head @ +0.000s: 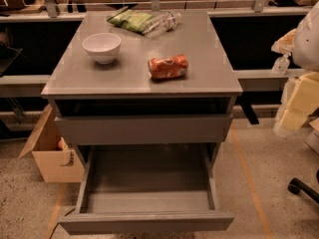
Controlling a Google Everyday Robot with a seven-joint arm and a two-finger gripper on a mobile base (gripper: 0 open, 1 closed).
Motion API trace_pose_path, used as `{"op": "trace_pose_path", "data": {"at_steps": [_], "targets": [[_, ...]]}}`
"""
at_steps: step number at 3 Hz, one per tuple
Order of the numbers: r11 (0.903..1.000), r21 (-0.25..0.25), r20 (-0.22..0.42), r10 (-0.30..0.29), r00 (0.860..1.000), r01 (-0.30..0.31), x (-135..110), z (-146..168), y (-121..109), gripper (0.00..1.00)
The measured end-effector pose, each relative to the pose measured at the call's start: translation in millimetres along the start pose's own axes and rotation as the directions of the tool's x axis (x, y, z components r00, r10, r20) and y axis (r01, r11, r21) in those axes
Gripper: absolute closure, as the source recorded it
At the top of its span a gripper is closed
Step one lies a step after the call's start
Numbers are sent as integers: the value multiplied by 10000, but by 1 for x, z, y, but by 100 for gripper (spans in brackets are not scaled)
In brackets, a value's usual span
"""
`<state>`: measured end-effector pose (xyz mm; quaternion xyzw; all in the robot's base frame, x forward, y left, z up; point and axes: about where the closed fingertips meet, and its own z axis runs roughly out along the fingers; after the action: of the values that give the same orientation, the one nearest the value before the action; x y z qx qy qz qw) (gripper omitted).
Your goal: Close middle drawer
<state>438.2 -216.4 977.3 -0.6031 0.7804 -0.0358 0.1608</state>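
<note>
The middle drawer (149, 222) is pulled far out of the grey cabinet (75, 78) toward me. Its flat handleless front panel is low in the view, and its empty grey box interior (147, 176) is open to see. Above it, the drawer with the taller front panel (144, 129) stands slightly out, with a dark gap under the cabinet top. My gripper (282, 59) hangs at the right edge of the view, beside the cabinet's right side and higher than its top. It is well away from the open drawer and touches nothing I can see.
On the cabinet top are a white bowl (101, 47), a crushed orange can (168, 66), a green chip bag (130, 20) and a clear plastic bottle (164, 22). A tan cardboard box (50, 158) stands on the floor at the left. A chair base (301, 187) is at the right.
</note>
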Motion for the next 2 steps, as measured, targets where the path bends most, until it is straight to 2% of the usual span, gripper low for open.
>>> {"op": "trace_pose_path", "data": {"at_steps": [1,2], "targets": [[10000,1,0,0,10000,0,0,0,0,0],[9988,-429,-232,236,9995,-246,8,16,15,0]]}}
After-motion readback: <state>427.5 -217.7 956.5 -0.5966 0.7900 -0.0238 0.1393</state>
